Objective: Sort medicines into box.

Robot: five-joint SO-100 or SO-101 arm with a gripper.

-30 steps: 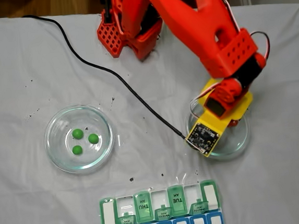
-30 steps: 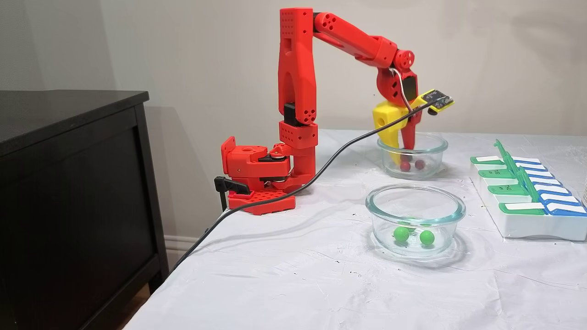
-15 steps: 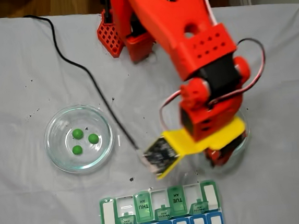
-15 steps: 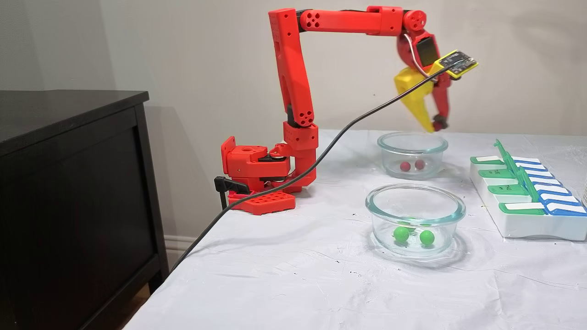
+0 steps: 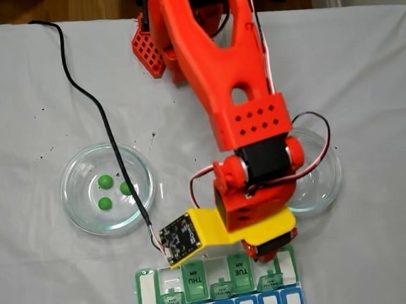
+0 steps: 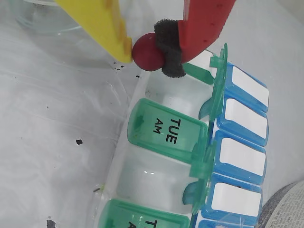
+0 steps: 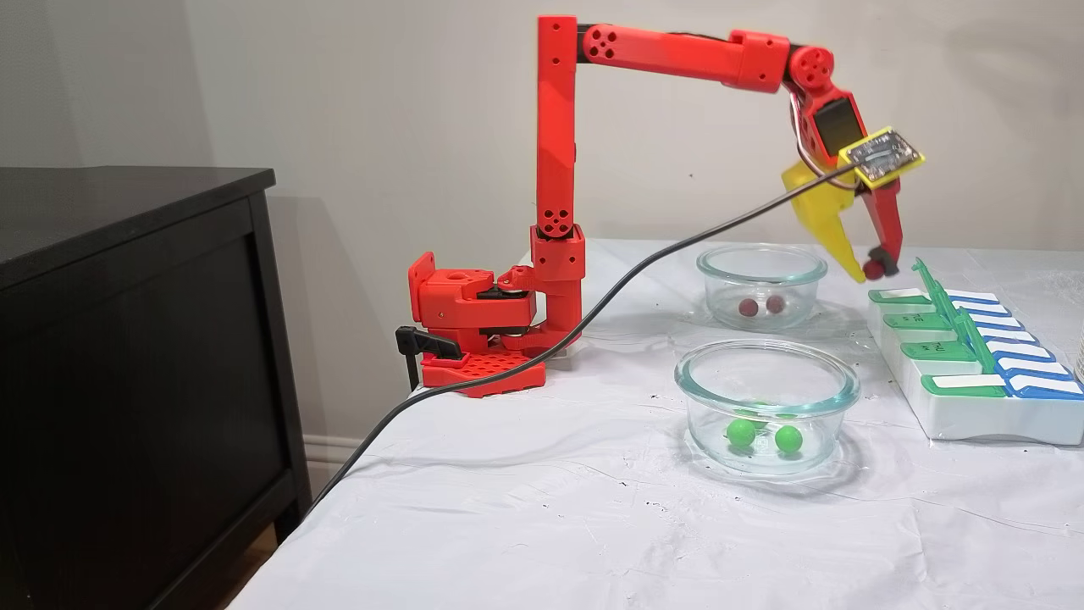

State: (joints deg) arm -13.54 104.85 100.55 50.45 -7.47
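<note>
Fixed view from above – arm: the gripper (image 5: 268,249) hangs over the upper edge of the box (image 5: 218,287), its yellow finger and camera board covering what it carries.
Fixed view from above – box: the organizer's long axis runs left to right along the bottom of the picture; the THU and TUE lids lie shut, and pale open wells sit between them.
Fixed view from above – dishes: three green pills (image 5: 104,181) rest in the left glass dish (image 5: 76,206), well apart from the gripper; the right glass dish (image 5: 329,176) is partly under the arm.

Wrist view – grip: the yellow finger and the red finger's black pad are pinching a red pill (image 6: 148,52) between their tips.
Wrist view – key relation: the pill hangs above the box's near rim – the open well (image 6: 178,92) beside the TUE lid (image 6: 166,129) lies just past it, away from the cloth side.
Wrist view – judgement: a short reach further over the row, then a spread of the fingers, should drop it in.

Side fixed view – height: the gripper (image 7: 872,269) holds the pill clear above the far end of the box (image 7: 974,415), not touching it.
Side fixed view – remaining: two red pills (image 7: 747,307) lie in the far dish, green ones in the near dish – sorting looks barely begun.
</note>
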